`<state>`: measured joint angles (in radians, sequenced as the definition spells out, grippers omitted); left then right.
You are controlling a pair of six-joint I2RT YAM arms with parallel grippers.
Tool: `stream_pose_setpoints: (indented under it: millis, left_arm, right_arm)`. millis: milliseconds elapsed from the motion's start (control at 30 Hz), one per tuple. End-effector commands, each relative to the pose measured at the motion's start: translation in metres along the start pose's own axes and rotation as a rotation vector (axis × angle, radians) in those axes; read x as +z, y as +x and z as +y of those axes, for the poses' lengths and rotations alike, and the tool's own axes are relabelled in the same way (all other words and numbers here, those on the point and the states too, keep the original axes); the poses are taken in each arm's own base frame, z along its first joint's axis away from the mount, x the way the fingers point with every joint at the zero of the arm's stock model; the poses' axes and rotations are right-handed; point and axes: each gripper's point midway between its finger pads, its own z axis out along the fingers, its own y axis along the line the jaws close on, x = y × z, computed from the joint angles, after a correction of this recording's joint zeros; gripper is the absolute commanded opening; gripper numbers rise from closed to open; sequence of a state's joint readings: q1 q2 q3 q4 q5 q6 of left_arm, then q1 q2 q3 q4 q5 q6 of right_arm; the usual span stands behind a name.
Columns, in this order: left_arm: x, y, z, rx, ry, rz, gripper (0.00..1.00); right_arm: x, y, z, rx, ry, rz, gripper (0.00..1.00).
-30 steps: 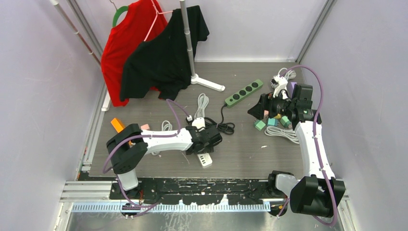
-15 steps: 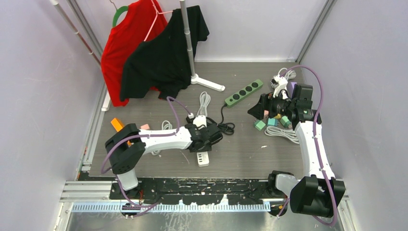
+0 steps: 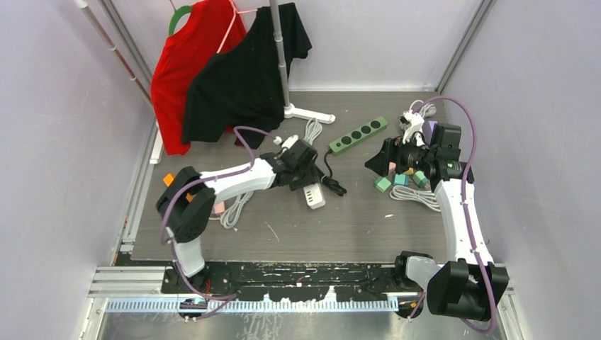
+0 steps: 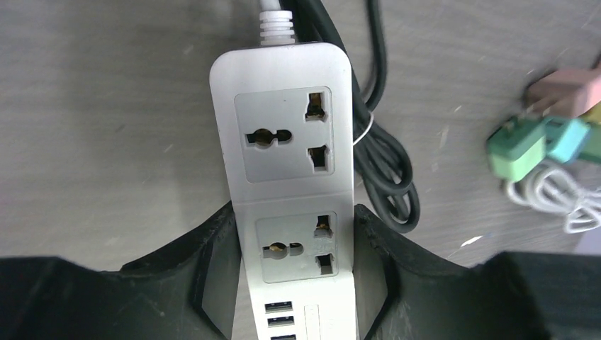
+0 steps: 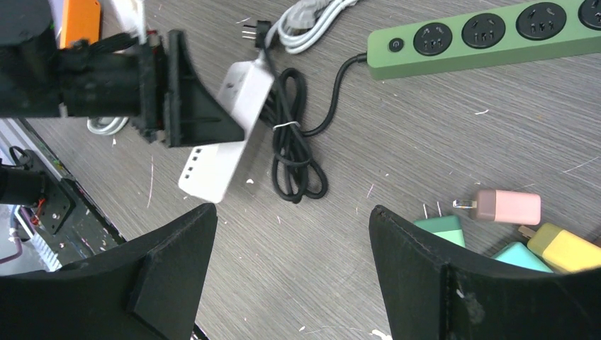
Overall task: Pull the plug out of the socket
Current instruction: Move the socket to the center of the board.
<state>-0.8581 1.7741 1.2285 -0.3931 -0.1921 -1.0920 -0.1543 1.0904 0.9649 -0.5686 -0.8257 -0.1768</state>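
My left gripper [image 3: 300,164] is shut on the white power strip [image 3: 312,195], gripping its sides near the USB end. In the left wrist view the fingers [image 4: 212,248] flank the strip [image 4: 287,142], and both its sockets are empty. A small black plug [image 5: 250,32] with bare pins lies loose on the table beside a white cord. My right gripper [image 3: 375,161] is open and empty, hovering right of the strip [image 5: 227,138], its jaws wide apart over bare table [image 5: 290,212].
A green power strip [image 3: 358,136] lies behind, with its black coiled cord [image 3: 333,185] next to the white strip. Coloured plug adaptors [image 3: 397,180] and a white cable [image 3: 414,197] lie under the right arm. A clothes stand base [image 3: 308,113] with red and black shirts stands at the back left.
My left gripper has swung back and to the right with the white power strip. The clothes stand and shirts have shifted slightly. The right arm has not moved.
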Motion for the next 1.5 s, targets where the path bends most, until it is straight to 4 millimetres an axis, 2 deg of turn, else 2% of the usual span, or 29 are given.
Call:
stream_pose_setpoints:
  millis: [0,100,233,367,500,600,667,833,933,1200,1367,1467]
  left_arm:
    - [0.01,-0.048,-0.098,-0.071,0.285,-0.076,0.0]
    - [0.038,-0.045,-0.116,-0.094,0.301,-0.035,0.02]
    - [0.058,-0.04,-0.135,-0.133,0.341,0.008,0.09]
    - [0.063,-0.04,-0.144,-0.156,0.377,0.018,0.26]
    - [0.06,-0.038,-0.144,-0.154,0.398,0.023,0.57]
    - [0.054,-0.035,-0.143,-0.113,0.41,0.033,0.69]
    - [0.046,-0.032,-0.141,-0.066,0.422,0.036,0.72]
    - [0.012,-0.033,-0.136,0.115,0.489,-0.001,0.75]
    - [-0.007,-0.028,-0.125,0.225,0.518,-0.011,0.75]
    - [-0.058,0.0,-0.088,0.452,0.619,0.006,0.75]
    - [-0.112,-0.018,-0.064,0.555,0.617,-0.133,0.75]
    - [-0.147,-0.04,-0.043,0.581,0.571,-0.236,0.84]
  right_arm:
    - [-0.005,-0.014,0.005,-0.051,-0.003,-0.052,0.84]
    - [-0.006,-0.016,0.005,-0.056,0.0,-0.055,0.84]
    - [-0.007,-0.016,0.005,-0.057,0.001,-0.057,0.84]
    - [-0.007,-0.016,0.006,-0.059,-0.001,-0.059,0.84]
    - [-0.007,-0.016,0.006,-0.059,-0.002,-0.059,0.84]
    - [-0.007,-0.017,0.006,-0.061,-0.001,-0.06,0.84]
    - [-0.007,-0.016,0.006,-0.06,0.0,-0.059,0.84]
    - [-0.008,-0.017,0.006,-0.062,0.002,-0.061,0.84]
    - [-0.008,-0.017,0.006,-0.063,0.001,-0.061,0.84]
    - [-0.011,-0.018,0.007,-0.074,0.0,-0.065,0.84]
    - [-0.019,-0.022,0.012,-0.1,0.004,-0.084,0.84]
    - [-0.027,-0.027,0.012,-0.125,0.038,-0.107,0.85]
